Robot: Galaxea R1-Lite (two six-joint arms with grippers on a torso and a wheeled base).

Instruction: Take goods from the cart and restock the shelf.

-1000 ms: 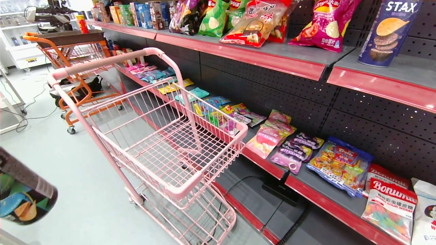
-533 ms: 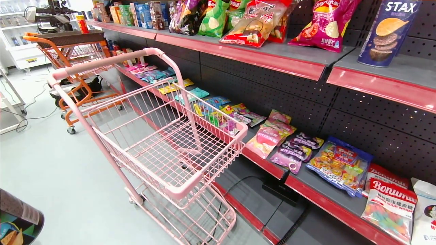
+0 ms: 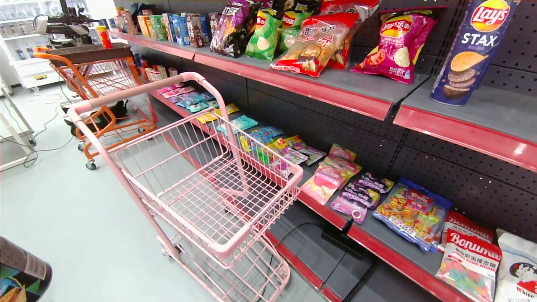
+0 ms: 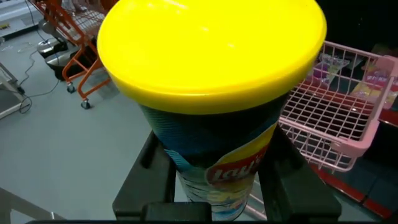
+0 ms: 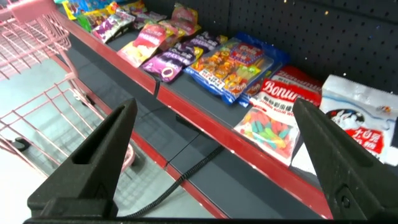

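My left gripper [image 4: 214, 183] is shut on a dark chip can [image 4: 211, 93] with a yellow lid, one black finger [image 4: 146, 180] on each side. The can's lower end [image 3: 19, 272] shows at the bottom left of the head view, left of the pink cart [image 3: 201, 180]. The cart's wire basket holds nothing. My right gripper [image 5: 214, 165] stands open with nothing between its fingers [image 5: 93, 168], above the floor in front of the lower shelf [image 5: 205, 118]. A tall blue chip can [image 3: 465, 54] stands upright on the upper shelf [image 3: 302, 86].
Chip bags [image 3: 314, 42] line the upper shelf and candy packets [image 3: 411, 209] lie flat on the lower shelf [image 3: 402, 264]. An orange cart [image 3: 96, 75] stands behind the pink one. A black cable [image 3: 302, 230] runs across the floor under the shelf. Open floor lies left of the pink cart.
The chip can in my left gripper has sunk toward the bottom left corner of the head view. The head camera has tilted up a little, so the whole scene sits lower.
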